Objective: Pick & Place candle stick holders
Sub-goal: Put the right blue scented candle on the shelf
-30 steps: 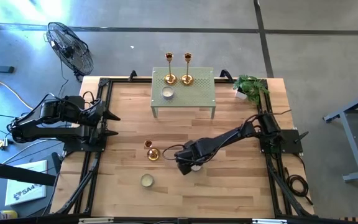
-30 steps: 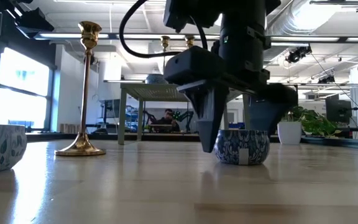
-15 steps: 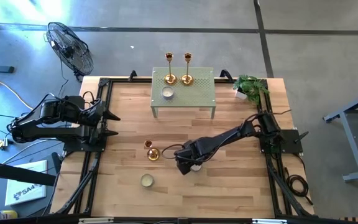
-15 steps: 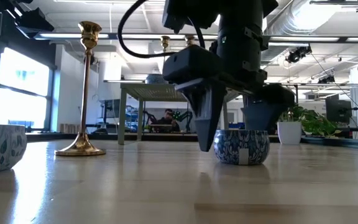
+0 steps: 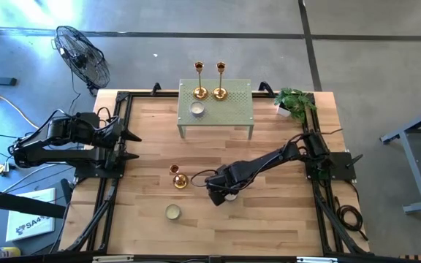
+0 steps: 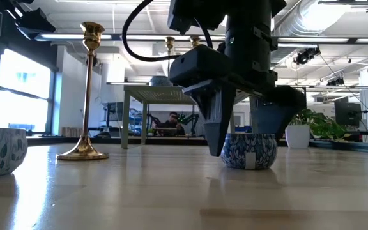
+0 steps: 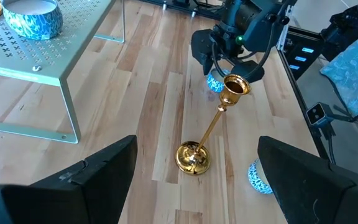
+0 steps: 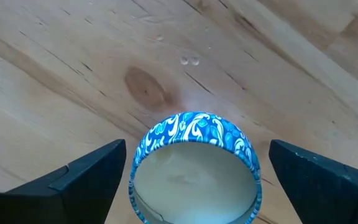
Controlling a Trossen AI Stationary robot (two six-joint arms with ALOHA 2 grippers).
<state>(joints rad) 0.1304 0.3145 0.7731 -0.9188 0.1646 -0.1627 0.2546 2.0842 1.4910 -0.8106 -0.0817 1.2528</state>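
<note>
One gold candlestick [image 5: 177, 177] stands upright on its round base on the wood table; it also shows in the low view [image 6: 89, 89] and the left wrist view [image 7: 211, 127]. Two more gold candlesticks [image 5: 199, 82] [image 5: 220, 80] stand on the green perforated shelf [image 5: 232, 109] at the far side. My right gripper [image 5: 224, 194] is open and low over the table to the right of the lone candlestick. Its fingers [image 6: 214, 124] stand on either side of a blue-patterned candle tin [image 8: 194, 168] without touching it. My left gripper [image 5: 130, 145] is open and empty at the table's left edge.
A patterned candle tin [image 5: 172, 212] sits near the front edge, left of my right gripper. Another tin [image 5: 196, 109] sits on the green shelf. A potted plant [image 5: 294, 102] stands at the far right corner. Black frame rails [image 5: 108, 197] run along both table sides.
</note>
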